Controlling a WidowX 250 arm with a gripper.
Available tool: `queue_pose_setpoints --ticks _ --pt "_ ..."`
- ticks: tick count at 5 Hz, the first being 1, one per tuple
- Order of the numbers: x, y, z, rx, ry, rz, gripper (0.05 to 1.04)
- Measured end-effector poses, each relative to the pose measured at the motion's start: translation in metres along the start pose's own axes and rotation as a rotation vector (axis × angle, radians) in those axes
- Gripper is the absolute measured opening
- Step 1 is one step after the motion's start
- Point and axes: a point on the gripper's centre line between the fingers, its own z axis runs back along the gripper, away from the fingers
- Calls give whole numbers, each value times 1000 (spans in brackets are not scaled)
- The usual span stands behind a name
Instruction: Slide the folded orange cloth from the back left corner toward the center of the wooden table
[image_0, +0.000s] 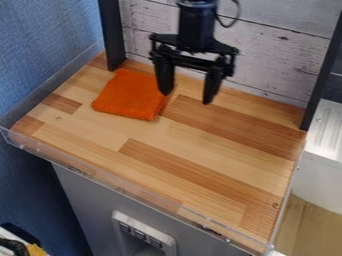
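Note:
The black gripper (186, 95) hangs over the back middle of the wooden surface, its two fingers spread apart with nothing between them. An orange folded cloth (129, 95) lies at the back left of the surface. The gripper's left finger overlaps the cloth's right edge in the view; whether it touches the cloth I cannot tell.
The wooden surface (194, 165) has a clear raised rim along its front and sides. Two dark upright posts stand at the back left (111, 35) and right (322, 70), with a whitewashed plank wall (277, 55) behind. A white ridged object (327, 125) is at the right.

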Motion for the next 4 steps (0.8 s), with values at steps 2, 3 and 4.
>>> queue_pose_setpoints --ticks 2,3,4 --pt "20 50 -11 -11 -39 175 998" --pt "32 68 -13 -23 -58 245 997" --pt "41 82 -17 -32 -66 306 997"
